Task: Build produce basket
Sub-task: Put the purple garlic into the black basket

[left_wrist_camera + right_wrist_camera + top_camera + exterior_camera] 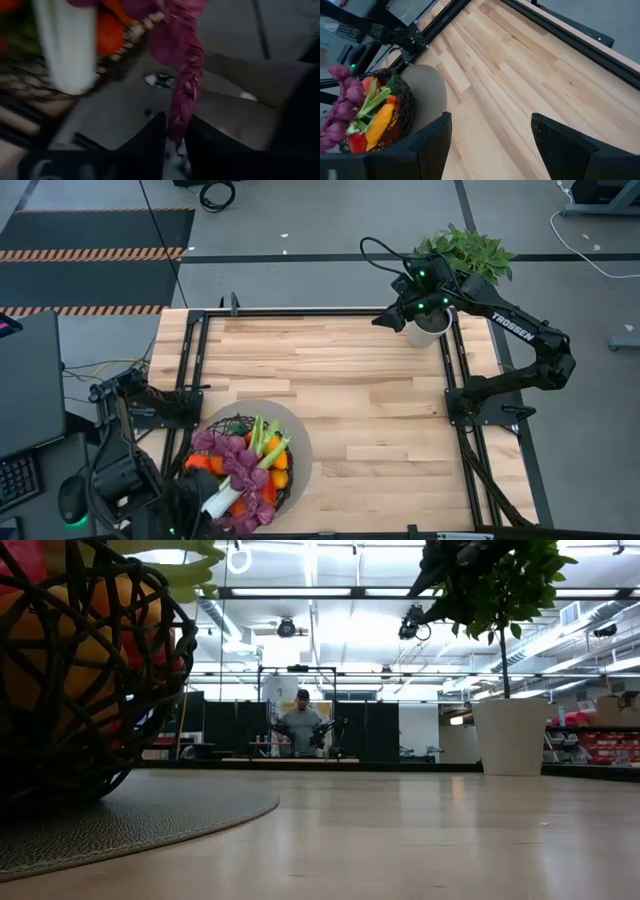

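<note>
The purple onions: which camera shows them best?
The high view: the onions lie in full across the filled basket. The right wrist view shows them larger at the basket's edge. The left wrist view shows one blurred strand between the left gripper's fingers. The low view shows only a bit of them at its top left edge.

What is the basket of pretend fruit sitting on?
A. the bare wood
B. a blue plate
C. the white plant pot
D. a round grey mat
D: the basket sits on a round grey mat on the table, far from the white plant pot.
</note>
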Robot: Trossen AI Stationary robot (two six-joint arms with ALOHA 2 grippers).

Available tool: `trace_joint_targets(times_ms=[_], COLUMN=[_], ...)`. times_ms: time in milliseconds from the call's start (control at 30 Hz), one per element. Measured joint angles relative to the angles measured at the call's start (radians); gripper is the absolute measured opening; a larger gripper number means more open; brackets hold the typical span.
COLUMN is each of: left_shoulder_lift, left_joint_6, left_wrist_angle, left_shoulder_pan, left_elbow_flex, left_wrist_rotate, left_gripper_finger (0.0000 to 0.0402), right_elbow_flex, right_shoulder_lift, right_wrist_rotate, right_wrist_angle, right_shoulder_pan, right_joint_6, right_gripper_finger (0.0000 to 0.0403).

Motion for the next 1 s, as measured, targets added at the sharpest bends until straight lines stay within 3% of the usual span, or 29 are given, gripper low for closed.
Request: trace_joint_targets(times_ms=[200,567,733,1000], left_shoulder_lift=[0.000,-0.002,0.000,0.000], left_joint_6=[0.066,0.149,0.208,0.185], left_wrist_angle=[-0.099,-0.235,-0.241,-0.239], left_shoulder_pan=[0.009,0.019,0.018,-0.020], left_elbow_flex=[0.000,-0.011,-0.015,-0.015], left_wrist_rotate=[-0.082,-0.097,0.028,0.197], left_gripper_finger=[0.0095,0.0262,0.0297,0.0292], right_elbow_flex=[0.000,0.000,0.000,0.000], right_shoulder_lift=[0.000,0.000,0.000,0.000], right_wrist_rotate=[-0.006,-0.021,-0.024,0.000], right_wrist_angle=[-0.014,-0.059,-0.063,-0.063], right_shoulder_pan=[0.000,0.013,0.042,0.080], right_joint_6=[0.014,0.014,0.013,-0.002], right_gripper_finger=[0.0276,0.0276,0.0276,0.0276])
